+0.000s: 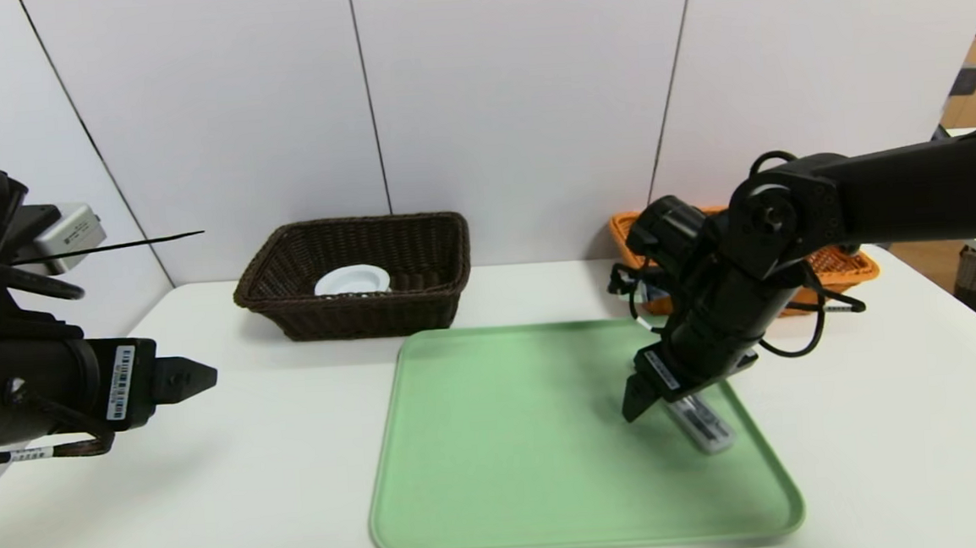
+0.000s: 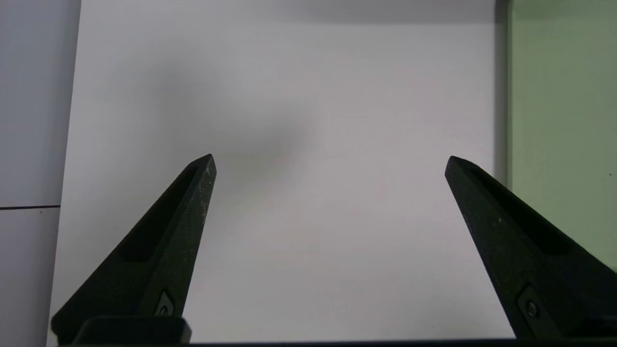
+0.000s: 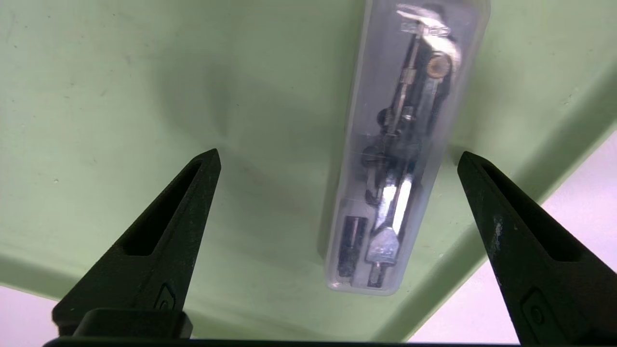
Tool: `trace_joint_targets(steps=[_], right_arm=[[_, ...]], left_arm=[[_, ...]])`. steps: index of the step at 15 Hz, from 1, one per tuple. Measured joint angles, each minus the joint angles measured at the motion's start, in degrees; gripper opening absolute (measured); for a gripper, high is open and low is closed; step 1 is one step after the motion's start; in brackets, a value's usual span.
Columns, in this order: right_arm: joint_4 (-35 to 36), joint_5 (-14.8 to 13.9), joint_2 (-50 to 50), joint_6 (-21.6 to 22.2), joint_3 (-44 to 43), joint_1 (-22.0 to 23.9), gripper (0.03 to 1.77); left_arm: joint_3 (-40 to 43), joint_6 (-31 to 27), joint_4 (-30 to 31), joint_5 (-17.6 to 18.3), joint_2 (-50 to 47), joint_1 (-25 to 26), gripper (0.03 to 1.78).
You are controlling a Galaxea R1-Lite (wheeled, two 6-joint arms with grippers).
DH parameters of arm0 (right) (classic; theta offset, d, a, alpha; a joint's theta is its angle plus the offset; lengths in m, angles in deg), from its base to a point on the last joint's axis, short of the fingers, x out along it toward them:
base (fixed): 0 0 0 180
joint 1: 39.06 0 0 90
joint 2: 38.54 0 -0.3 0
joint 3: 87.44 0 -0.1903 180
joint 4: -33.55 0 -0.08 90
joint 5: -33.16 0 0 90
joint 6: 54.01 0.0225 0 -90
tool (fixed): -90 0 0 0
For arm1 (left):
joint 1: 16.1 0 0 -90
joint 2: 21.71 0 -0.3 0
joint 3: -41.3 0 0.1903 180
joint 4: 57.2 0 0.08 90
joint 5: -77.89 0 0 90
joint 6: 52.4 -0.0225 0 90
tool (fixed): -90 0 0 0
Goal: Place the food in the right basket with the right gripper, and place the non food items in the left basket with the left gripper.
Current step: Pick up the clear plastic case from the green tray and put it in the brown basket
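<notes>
Green tray [image 1: 589, 537], near rim closest to me, on the white table [image 1: 299, 506]. Left of tray, above bare tabletop: my left gripper [image 2: 330, 166], fingers wide apart, nothing between them, idle. Over the tray's right part: my right gripper [image 3: 340, 161], fingers also wide apart, nothing clamped. Below and between them lies a clear case [image 3: 409, 140] with metal drawing tools inside, flat on the tray near its right rim, slanted. No finger on it that I can see; height above it, can't tell.

Case looks non-food, so by the task it should go left with my left gripper. Main risk: my right gripper is the one over it; if I close here and carry on to the nearest basket, it's missorted. Case also sits off-centre, nearer my finger on the tray's right-rim side. Closing as is, that finger would likely touch first and shove the case or twist it. Smooth plastic could slip from a skewed grip. Dropping too low could jam that finger on the tray floor or rim. Sending my left gripper over now risks the arms bumping.

Beyond tray, left: dark brown basket [image 1: 372, 317], white dish [image 1: 353, 280] in it. Beyond tray, right: orange basket [image 1: 852, 264], partly behind my right arm; contents mostly hidden, can't label. Pale wall panels [image 1: 519, 94] behind both.
</notes>
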Motion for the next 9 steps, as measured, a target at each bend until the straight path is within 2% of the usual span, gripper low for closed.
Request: trace_joint_targets(steps=[5, 6, 9], right_arm=[[0.0, -0.1, 0.1, 0.0, 0.0, 0.3, 1.67], [-0.1, -0.1, 0.1, 0.0, 0.0, 0.3, 1.46], [-0.1, 0.0, 0.3, 0.1, 0.0, 0.3, 1.03]], left_arm=[[-0.1, 0.0, 0.0, 0.0, 0.2, 0.0, 1.69], [-0.1, 0.0, 0.0, 0.0, 0.2, 0.0, 1.69], [-0.2, 0.0, 0.0, 0.0, 0.1, 0.0, 1.69]])
